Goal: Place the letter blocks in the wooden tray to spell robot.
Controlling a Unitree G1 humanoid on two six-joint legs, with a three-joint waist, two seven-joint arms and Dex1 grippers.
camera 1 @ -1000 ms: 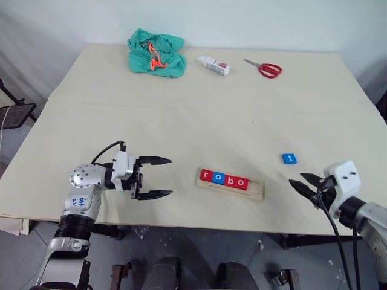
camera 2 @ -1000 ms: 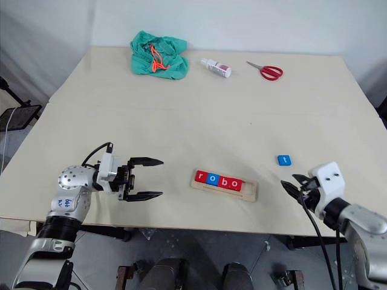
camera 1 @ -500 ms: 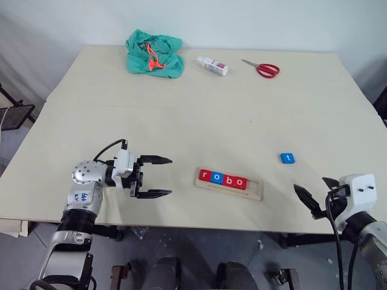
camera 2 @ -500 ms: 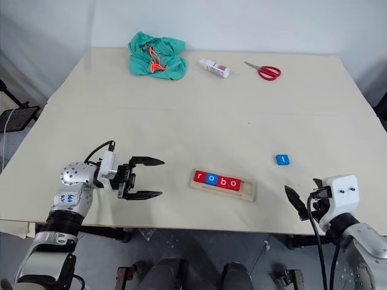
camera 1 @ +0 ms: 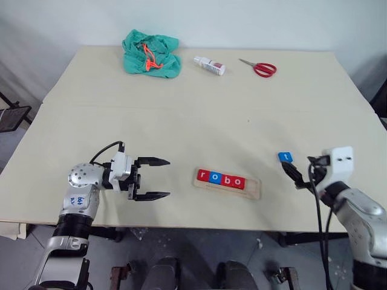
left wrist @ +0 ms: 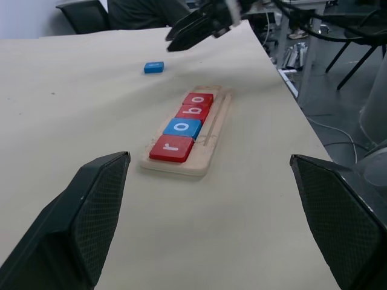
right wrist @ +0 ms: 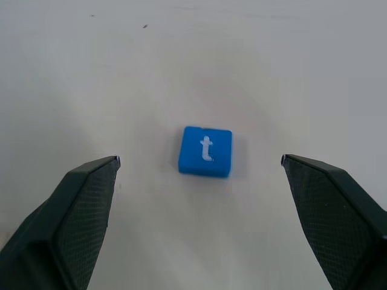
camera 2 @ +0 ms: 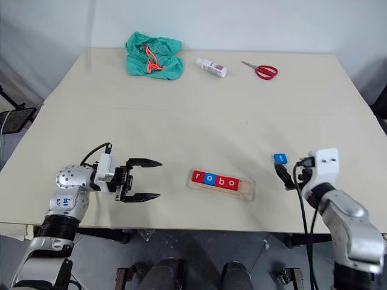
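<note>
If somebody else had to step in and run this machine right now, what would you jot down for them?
Left end effector: open, empty, level above the table, left of the wooden tray.
Right end effector: open, empty, just short of the blue t block, which lies loose on the table between its fingers' line, untouched.
Done: r, o, b, o blocks sit in the tray in order.
Still to do: grasp the t block and set it in the free slot at the tray's right end.
Cloth, bottle and scissors lie at the far edge, out of the way.
</note>
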